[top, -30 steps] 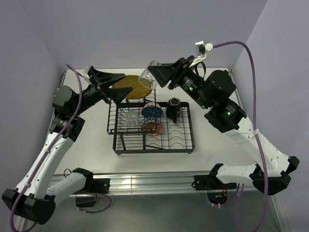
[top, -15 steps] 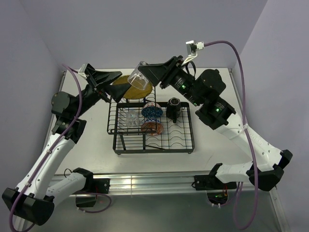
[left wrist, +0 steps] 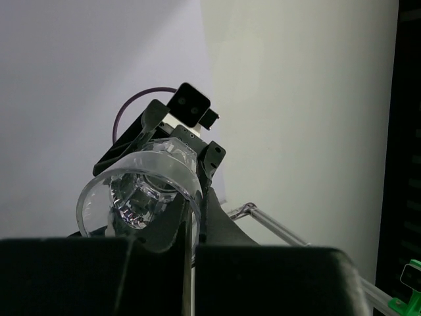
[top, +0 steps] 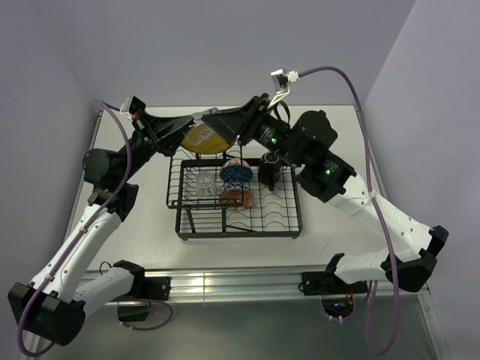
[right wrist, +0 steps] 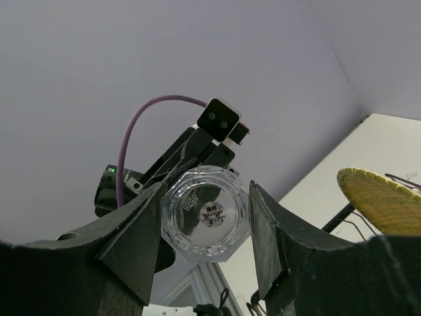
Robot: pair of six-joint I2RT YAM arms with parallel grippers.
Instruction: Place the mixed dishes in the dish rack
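Right gripper (right wrist: 205,197) is gripping the clear glass cup (right wrist: 204,213) mid-air, left gripper (left wrist: 189,245) pinching its rim | yellow plate (top: 202,139), blue bowl (top: 235,174), black mug (top: 269,166) sitting in dish rack (top: 279,219) below | pale table (top: 337,217), lilac walls (top: 225,45) enclosing

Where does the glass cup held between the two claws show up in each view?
Top external: glass cup at upper centre, just above the yellow plate.
Left wrist: lower left, mouth toward the camera.
Right wrist: centre, labelled base toward the camera.
Shared landmark: the yellow plate, at the right edge in right wrist; not in left wrist.
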